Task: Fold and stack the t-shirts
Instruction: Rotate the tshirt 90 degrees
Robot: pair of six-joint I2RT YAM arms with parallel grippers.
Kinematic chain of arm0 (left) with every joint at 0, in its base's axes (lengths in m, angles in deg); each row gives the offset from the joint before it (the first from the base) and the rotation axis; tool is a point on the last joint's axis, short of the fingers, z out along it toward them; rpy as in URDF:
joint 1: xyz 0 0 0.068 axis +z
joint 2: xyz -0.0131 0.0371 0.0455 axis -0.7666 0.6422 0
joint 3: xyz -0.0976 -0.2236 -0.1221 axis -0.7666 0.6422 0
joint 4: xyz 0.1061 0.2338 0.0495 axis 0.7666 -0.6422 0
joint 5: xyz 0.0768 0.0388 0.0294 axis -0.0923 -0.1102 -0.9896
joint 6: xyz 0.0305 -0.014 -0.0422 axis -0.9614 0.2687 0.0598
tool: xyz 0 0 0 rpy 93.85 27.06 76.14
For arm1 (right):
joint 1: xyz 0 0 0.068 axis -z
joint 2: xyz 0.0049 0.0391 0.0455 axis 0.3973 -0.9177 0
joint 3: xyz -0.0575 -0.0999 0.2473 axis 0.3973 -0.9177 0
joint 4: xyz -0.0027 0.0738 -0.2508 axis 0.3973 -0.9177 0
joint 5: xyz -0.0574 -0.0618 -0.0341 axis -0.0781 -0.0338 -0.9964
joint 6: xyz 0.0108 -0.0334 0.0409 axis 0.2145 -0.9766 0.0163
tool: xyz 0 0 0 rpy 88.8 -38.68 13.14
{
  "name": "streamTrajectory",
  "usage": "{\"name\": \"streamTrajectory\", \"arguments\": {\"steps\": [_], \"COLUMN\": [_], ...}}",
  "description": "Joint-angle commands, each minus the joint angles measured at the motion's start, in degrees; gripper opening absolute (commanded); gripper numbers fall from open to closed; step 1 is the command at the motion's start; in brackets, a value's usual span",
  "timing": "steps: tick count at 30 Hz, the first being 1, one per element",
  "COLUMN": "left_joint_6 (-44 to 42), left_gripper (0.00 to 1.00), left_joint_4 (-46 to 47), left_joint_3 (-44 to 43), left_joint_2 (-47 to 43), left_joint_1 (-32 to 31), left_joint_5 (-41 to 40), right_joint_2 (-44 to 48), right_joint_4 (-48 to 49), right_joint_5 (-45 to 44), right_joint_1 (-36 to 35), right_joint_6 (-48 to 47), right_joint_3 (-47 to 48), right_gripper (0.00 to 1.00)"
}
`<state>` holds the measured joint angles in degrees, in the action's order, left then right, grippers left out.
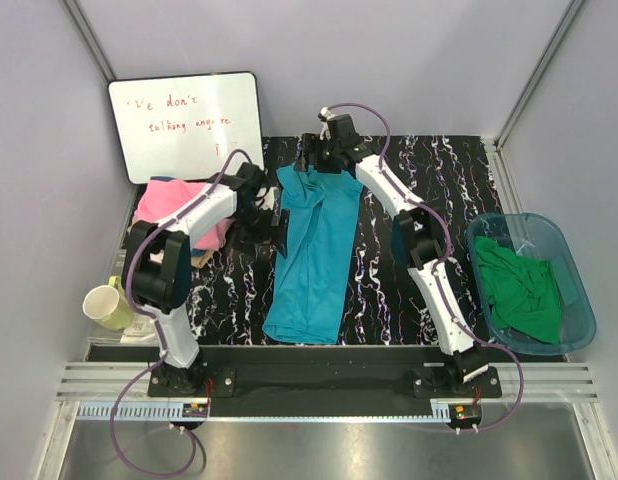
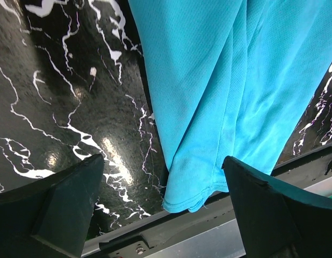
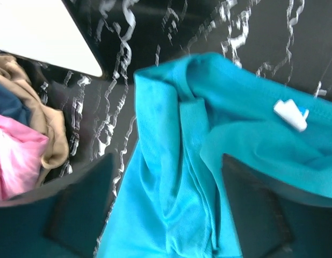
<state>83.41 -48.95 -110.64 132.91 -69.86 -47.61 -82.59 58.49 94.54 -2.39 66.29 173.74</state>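
Observation:
A teal-blue t-shirt point(image 1: 311, 255) lies folded into a long strip down the middle of the black marbled mat point(image 1: 409, 290). My right gripper point(image 1: 315, 165) hovers over its far, collar end, jaws wide apart. In the right wrist view the right gripper point(image 3: 167, 161) straddles the teal cloth point(image 3: 171, 204) without pinching it, and a white label point(image 3: 290, 114) shows at the collar. My left gripper point(image 1: 264, 222) is open just left of the strip. From the left wrist the left gripper point(image 2: 161, 161) frames the shirt's hem corner point(image 2: 190, 193). A pink t-shirt point(image 1: 174, 200) lies at the left, with tan cloth point(image 3: 26, 102) beside it.
A translucent blue tub point(image 1: 581, 305) at the right holds green t-shirts point(image 1: 524, 290). A whiteboard point(image 1: 184, 125) leans at the back left. A pale mug point(image 1: 109, 305) stands off the mat's left edge. A metal rail point(image 1: 319, 380) runs along the near edge.

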Motion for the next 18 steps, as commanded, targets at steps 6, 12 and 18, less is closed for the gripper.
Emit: {"name": "streamTrajectory", "arguments": {"steps": [6,12,18], "left_joint_6": [-1.30,-1.48,-1.57], "left_gripper": [0.99,0.99,0.99], "left_joint_4": [-0.79,-1.31,-1.31], "left_joint_3": [-8.73,-13.57,-14.98], "left_joint_2": [3.79,6.78,8.63], "left_joint_1": [0.04,0.04,0.04], "left_joint_5": [-1.21,0.19,1.25], "right_joint_2": [6.80,10.05,17.26], "right_joint_4": [-2.80,-7.53,-8.95], "right_joint_5": [1.80,1.37,1.02], "right_joint_1": [0.14,0.14,0.14], "right_joint_6": [-1.84,-0.26,1.15], "right_joint_3": [-4.53,-5.15,-12.52], "right_gripper": [1.00,0.99,0.99]}}
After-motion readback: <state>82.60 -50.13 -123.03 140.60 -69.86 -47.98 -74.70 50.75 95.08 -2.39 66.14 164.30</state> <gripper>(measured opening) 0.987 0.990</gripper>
